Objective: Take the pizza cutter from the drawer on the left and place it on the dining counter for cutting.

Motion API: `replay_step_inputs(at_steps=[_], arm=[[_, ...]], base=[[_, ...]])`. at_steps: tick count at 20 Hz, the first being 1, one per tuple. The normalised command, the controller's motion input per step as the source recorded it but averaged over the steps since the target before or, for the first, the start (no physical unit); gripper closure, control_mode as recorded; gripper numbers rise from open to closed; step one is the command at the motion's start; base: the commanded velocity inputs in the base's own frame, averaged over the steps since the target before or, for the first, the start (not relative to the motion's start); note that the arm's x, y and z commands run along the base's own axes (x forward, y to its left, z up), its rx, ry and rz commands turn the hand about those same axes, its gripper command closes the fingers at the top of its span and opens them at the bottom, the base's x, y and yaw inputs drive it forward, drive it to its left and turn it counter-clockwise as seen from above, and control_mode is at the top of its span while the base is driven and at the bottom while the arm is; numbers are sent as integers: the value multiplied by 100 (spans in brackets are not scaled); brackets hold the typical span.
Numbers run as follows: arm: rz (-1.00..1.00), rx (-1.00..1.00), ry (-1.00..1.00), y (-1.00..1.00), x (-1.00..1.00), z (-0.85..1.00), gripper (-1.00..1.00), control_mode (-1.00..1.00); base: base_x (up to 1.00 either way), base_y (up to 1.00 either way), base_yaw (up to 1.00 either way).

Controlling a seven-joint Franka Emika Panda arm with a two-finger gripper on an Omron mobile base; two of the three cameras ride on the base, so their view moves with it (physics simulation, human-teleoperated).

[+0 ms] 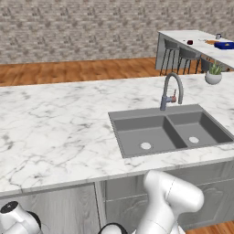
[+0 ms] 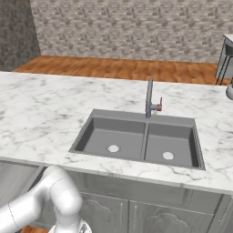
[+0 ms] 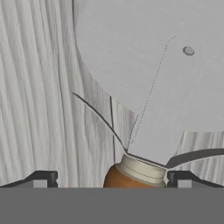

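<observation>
Straddling the cutter (image 3: pixel 148 100): tool (image 3: pixel 111 179), jaws spread wide, tips either side of the brown handle, not gripping. Cutter lies on the drawer (image 3: pixel 39 87) floor, grey blade extending beyond. Farther off: sink (image 1: pixel 169 130), faucet (image 1: pixel 171 91), dining desk (image 1: pixel 192 39).

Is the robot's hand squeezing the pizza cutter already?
No, the hand is open, its fingertips standing apart on either side of the pizza cutter.

brick wall (image 1: pixel 68 27), wood floor (image 1: pixel 77 71) (orange), marble sink counter (image 1: pixel 50 128)
</observation>
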Motion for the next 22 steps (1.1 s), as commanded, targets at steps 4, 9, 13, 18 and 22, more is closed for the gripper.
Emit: replay_step_inputs(at_steps=[4, 9, 13, 18, 22], arm=[[0, 0, 0, 0, 0, 0, -100, -100], [0, 0, 0, 0, 0, 0, -100, -100], [0, 0, 0, 0, 0, 0, -100, -100], [0, 0, 0, 0, 0, 0, -100, -100], [0, 0, 0, 0, 0, 0, -100, -100]], base=[[0, 0, 0], [0, 0, 0], [0, 0, 0], [0, 0, 0], [0, 0, 0]])
